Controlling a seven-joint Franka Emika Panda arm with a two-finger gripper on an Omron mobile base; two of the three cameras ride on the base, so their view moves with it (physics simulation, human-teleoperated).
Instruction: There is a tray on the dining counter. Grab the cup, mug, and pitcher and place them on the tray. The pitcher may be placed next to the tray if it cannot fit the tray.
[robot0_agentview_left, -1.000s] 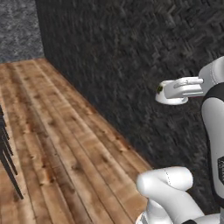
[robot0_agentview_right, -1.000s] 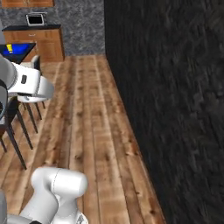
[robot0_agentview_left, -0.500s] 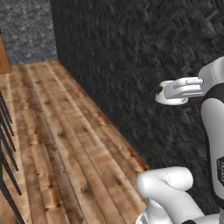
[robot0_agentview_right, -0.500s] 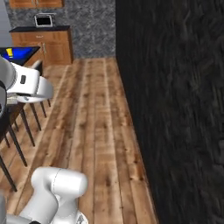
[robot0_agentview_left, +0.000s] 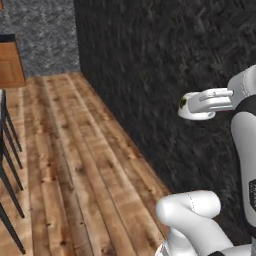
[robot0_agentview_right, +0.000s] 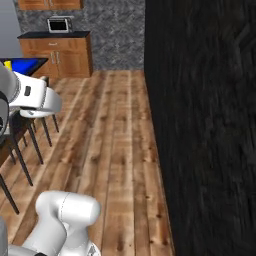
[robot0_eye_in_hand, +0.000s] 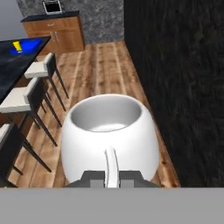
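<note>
1. Noted the mug clamped in the pincer, both finger tips pinching its thin handle at the bottom of the hand view; carried upright, open mouth up, well above the wooden floor.
2. Found the tray far off at upper left of the hand view, lying on the black marble desk; a corner of it also seen at the left edge of the right base view.
3. Spotted a small yellow thing on the tray, likely the cup; too small to confirm. Pitcher left unrecorded.
4. Observed white stools lined along the near edge of the desk, and a dark wall close on the arm's right.
5. Judged step in hand: transport of the mug toward the tray, roughly midway through the task if the cup is indeed placed.
6. Advice for the carry: hold the mug level and the grip firm, since a hold on the handle alone could let the body swing or twist.
7. Approach the desk high enough to clear the stool backs, then lower onto a bare part of the tray, apart from the yellow thing.
8. Release only once the base sits flat inside the rim.
</note>
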